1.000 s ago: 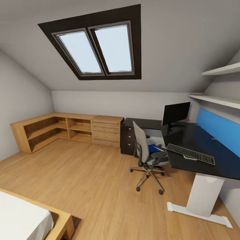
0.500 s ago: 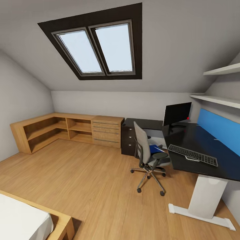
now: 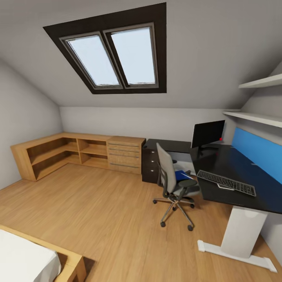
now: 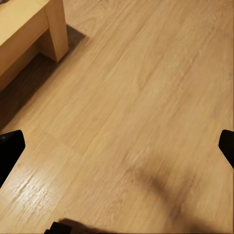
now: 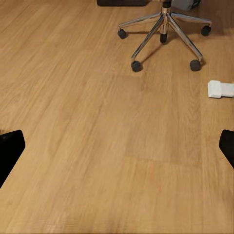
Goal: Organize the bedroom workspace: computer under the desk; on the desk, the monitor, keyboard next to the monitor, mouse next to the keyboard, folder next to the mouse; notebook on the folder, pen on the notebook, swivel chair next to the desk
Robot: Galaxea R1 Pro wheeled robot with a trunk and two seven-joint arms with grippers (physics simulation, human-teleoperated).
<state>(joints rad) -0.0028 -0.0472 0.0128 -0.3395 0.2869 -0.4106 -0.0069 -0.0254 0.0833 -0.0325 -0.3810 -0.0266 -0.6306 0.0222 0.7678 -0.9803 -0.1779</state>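
Across the room, the chair (image 3: 172, 184) is carrying the folder (image 3: 182, 174) beside the tabletop (image 3: 235, 168) (camera barely shifting since a moment ago, so approach is stalling), both jaws spread, empty.

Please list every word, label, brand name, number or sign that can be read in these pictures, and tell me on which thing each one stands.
There is no readable text in these pictures.
Keyboard: the key markings are too small to read.
Monitor: the screen is black, with no brand visible; a small red dot sits at its right edge, not a letter.
Blue folder on the chair: no label can be seen.
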